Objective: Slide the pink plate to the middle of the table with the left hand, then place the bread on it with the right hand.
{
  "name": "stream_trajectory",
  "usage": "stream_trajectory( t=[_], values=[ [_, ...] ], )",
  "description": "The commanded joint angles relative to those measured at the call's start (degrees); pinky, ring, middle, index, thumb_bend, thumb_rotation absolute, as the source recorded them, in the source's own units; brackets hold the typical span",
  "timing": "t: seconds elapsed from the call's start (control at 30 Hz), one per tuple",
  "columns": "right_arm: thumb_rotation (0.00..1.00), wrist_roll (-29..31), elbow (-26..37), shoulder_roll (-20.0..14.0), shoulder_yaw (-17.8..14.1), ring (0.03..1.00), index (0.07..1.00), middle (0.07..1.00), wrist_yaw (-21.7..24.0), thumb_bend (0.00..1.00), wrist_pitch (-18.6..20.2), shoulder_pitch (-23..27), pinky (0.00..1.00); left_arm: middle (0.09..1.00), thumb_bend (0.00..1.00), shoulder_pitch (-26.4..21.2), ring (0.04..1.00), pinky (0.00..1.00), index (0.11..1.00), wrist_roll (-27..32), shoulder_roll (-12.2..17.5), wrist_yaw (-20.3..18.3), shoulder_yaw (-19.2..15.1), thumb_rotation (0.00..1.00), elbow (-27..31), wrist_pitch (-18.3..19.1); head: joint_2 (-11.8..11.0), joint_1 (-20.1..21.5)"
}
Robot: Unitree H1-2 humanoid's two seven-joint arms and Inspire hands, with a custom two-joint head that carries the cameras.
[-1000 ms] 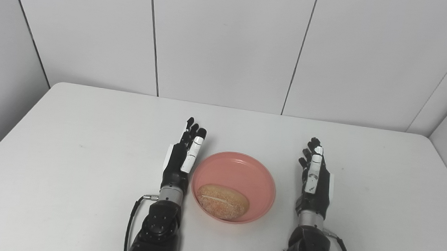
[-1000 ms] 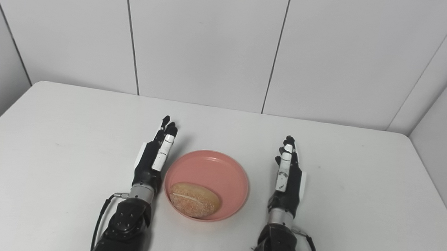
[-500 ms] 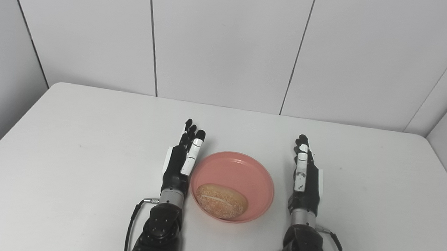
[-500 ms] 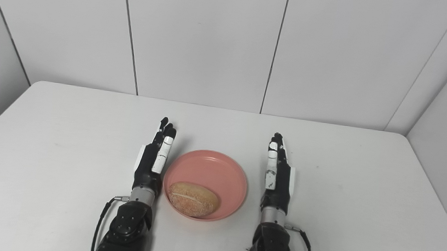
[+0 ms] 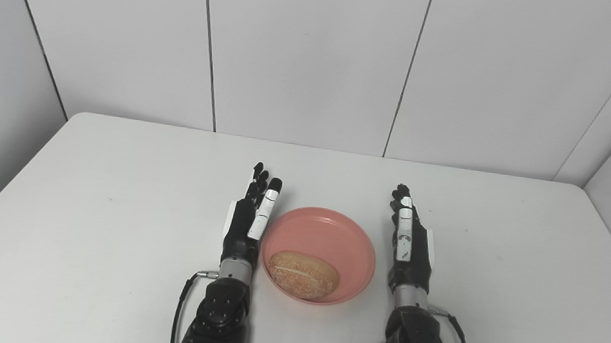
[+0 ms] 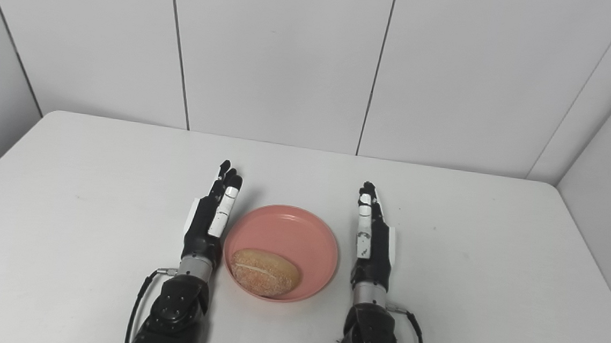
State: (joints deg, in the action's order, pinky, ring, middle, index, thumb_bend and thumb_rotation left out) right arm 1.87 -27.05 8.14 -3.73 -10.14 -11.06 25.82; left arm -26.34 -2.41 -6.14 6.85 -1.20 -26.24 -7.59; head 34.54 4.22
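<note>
A pink plate sits near the middle of the white table, close to the front. A golden bread roll lies in the plate's near-left part. My left hand stands on edge right beside the plate's left rim, fingers straight and apart, holding nothing. My right hand stands the same way just off the plate's right rim, open and empty, a small gap from the rim. Both hands flank the plate.
The white table is bounded by grey wall panels at the back and sides. Black forearms with cables enter from the bottom edge on either side of the plate.
My right hand has moved left, closing in on the plate's right rim. The left hand, plate and bread have stayed put.
</note>
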Motion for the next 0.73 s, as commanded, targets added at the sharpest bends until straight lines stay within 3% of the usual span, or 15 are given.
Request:
stream_trajectory(
  t=[0.0, 0.37, 0.47, 0.6, 0.7],
  values=[
    [1.00, 0.3, -1.3, -0.1, -0.1, 0.940, 0.908, 0.918, 0.5, 0.81, 1.3, -3.0, 1.00, 0.985, 0.73, 0.6, 1.000, 1.00, 1.000, 0.0, -0.4, 0.7, -0.1, 0.86, 0.1, 0.8, 0.0, 0.0],
    [1.00, 0.8, -0.7, -0.1, -0.2, 0.951, 0.919, 0.933, 0.8, 0.81, 2.6, -3.1, 1.00, 0.984, 0.72, 0.7, 1.000, 1.00, 1.000, 0.3, -0.4, 0.5, -0.2, 0.86, 0.2, 1.3, 0.1, -0.1],
    [1.00, 1.1, -0.1, -0.2, -0.1, 0.969, 0.940, 0.950, 1.2, 0.81, 5.3, -3.0, 1.00, 0.983, 0.73, 0.6, 1.000, 1.00, 1.000, 0.4, -0.4, 0.5, -0.3, 0.86, 0.0, 1.5, 0.1, -0.1],
    [1.00, -0.2, 1.4, -0.1, -0.2, 0.999, 0.963, 0.977, -0.5, 0.80, 10.8, -3.0, 1.00, 0.971, 0.76, 0.6, 1.000, 1.00, 1.000, -0.2, -0.7, 1.5, -0.4, 0.85, 0.8, 4.9, 0.0, -0.1],
    [1.00, -1.5, 1.9, -0.1, 0.0, 1.000, 0.972, 0.984, -1.2, 0.79, 11.9, -3.2, 1.00, 0.967, 0.78, 0.7, 1.000, 1.00, 1.000, -0.4, -0.8, 1.7, -0.5, 0.84, 1.6, 6.9, 0.0, -0.1]
  ],
)
